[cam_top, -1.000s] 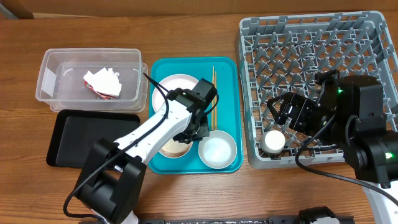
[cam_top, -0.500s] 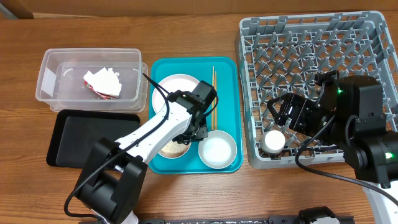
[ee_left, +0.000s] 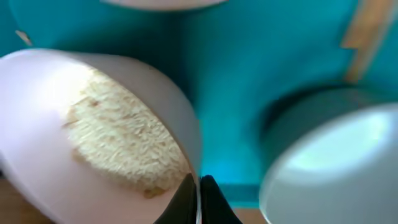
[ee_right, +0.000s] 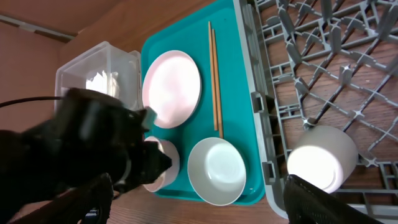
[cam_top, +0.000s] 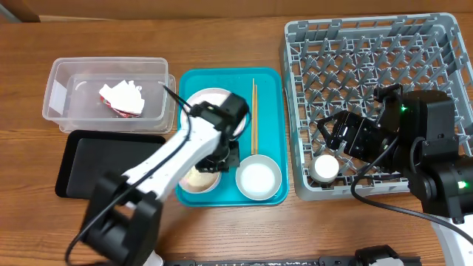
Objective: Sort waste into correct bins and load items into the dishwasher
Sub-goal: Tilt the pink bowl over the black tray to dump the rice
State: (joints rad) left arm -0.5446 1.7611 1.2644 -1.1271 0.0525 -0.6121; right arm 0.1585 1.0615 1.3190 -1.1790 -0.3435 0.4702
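Note:
My left gripper (cam_top: 225, 153) is shut on the rim of the small pink bowl (cam_top: 198, 177), which holds rice-like grains (ee_left: 118, 140); the jaws (ee_left: 198, 194) pinch the bowl wall, and the bowl is tilted. The white bowl (cam_top: 259, 179) sits beside it on the teal tray (cam_top: 270, 81). The pale plate (cam_top: 207, 102) and chopsticks (cam_top: 254, 114) lie farther back on that tray. My right gripper (cam_top: 341, 134) is open and empty over the grey dish rack (cam_top: 377, 59), just above the white cup (cam_top: 325, 168) standing in it.
A clear tub (cam_top: 74, 81) at the left holds crumpled white paper with a red bit (cam_top: 122, 98). The shallow black tray (cam_top: 103, 162) lies in front of it, next to the teal tray. The left arm crosses the black tray's right end.
My left arm has swung a little left and toward the front with the pink bowl in its jaws, uncovering more of the plate. The right arm has not moved.

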